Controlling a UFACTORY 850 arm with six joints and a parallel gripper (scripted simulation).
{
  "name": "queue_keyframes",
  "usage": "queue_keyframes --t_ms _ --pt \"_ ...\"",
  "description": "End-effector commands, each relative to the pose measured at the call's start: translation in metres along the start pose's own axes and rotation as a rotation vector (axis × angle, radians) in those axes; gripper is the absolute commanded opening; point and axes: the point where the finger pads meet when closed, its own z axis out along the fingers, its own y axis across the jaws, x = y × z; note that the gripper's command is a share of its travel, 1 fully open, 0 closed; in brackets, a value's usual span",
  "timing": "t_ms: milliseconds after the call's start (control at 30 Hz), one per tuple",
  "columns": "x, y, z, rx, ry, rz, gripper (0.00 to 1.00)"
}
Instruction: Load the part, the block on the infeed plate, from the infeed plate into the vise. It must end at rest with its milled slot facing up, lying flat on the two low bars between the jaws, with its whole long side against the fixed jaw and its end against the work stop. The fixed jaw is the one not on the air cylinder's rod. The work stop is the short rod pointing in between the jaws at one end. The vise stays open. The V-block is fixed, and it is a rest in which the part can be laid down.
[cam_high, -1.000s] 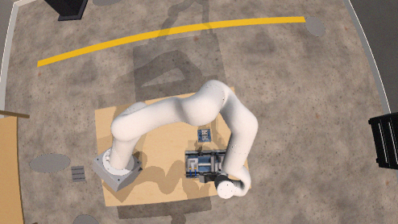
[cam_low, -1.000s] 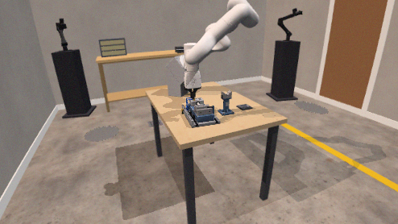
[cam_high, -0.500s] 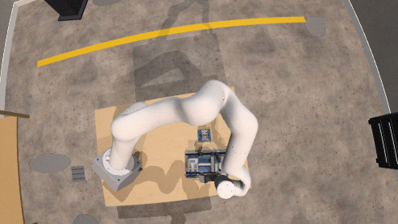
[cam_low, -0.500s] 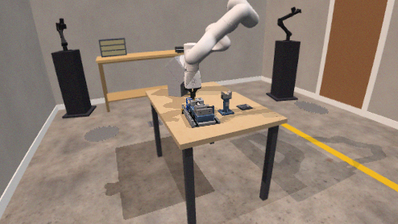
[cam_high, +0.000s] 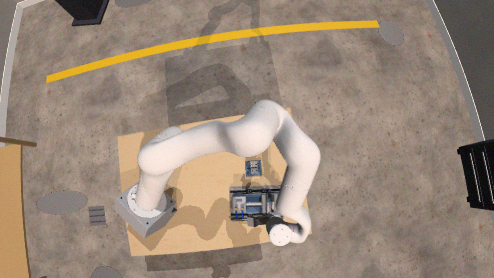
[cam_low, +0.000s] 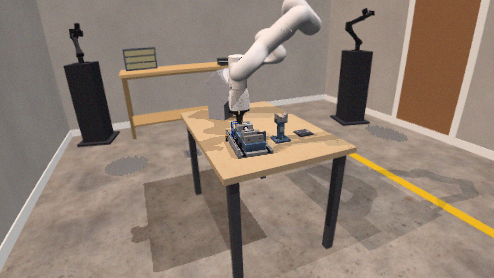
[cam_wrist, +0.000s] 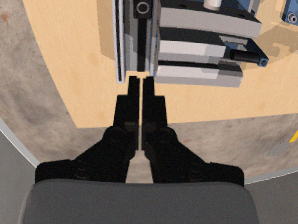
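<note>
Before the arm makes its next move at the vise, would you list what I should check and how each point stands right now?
1. Gripper shut with nothing held: ok.
2. Block gone from the infeed plate: ok, the plate looks bare in the exterior view.
3. V-block holds nothing: ok, its notch looks free.
4. Closed fingertips lined up with the end of the long grey bar in the vise: ok, though whether they touch it, cannot tell.
5. Block flat against the fixed jaw, slot up: cannot tell.
6. Block's end against the work stop: cannot tell.
</note>
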Motion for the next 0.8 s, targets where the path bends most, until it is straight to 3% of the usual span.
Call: queue_keyframes --t_ms 0,767 --pt "-0.001 0.000 0.001 0.001 -0.001 -0.001 0.00" --pt "-0.002 -0.001 0.032 0.001 -0.001 -0.001 0.00"
